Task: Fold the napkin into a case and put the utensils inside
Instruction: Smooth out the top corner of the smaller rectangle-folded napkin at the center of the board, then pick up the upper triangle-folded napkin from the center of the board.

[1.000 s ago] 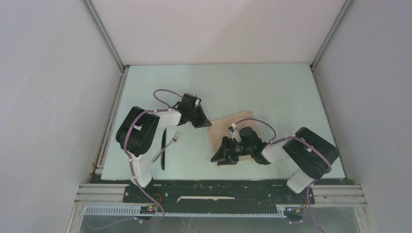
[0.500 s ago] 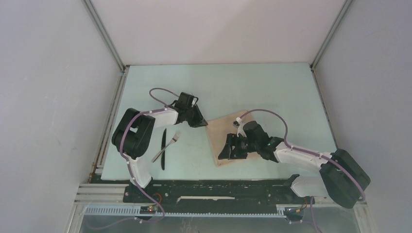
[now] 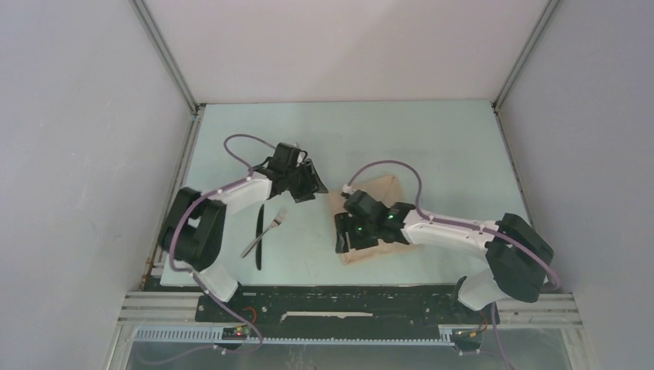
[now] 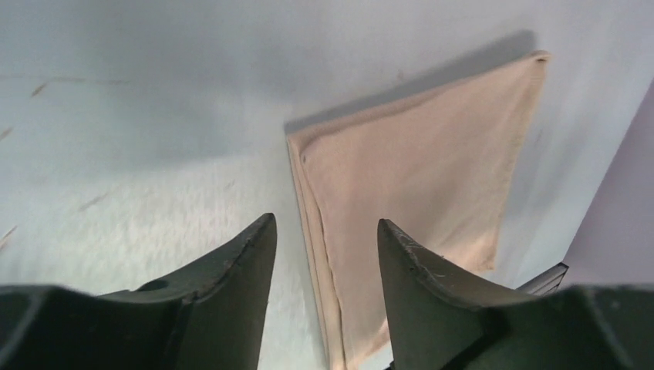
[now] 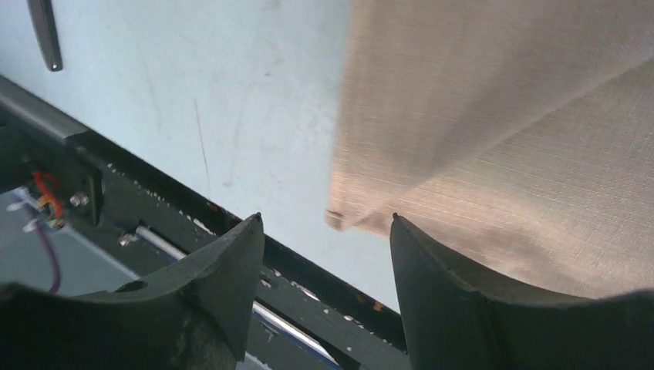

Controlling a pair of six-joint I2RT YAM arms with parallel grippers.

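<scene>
Folded napkin [image 4: 416,177] flat; knife [image 3: 261,216] and fork [image 3: 276,223] crossed well left of it. Left gripper [image 4: 324,223] beside napkin's far-left corner, right gripper [image 5: 328,220] over its near-left corner, both with jaws apart, empty.

Spread right hand [image 5: 326,225] over napkin [image 5: 501,116] corner, knife [image 5: 42,35] end upper left.

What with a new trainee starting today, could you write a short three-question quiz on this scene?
1. True or false: the fork crosses the knife.
2. In the top view, on which side of the napkin do both lie?
3. The left pincer is: A) shut on the napkin, B) open and empty, C) holding the fork.
Key: 1 true; 2 left; 3 B.
</scene>
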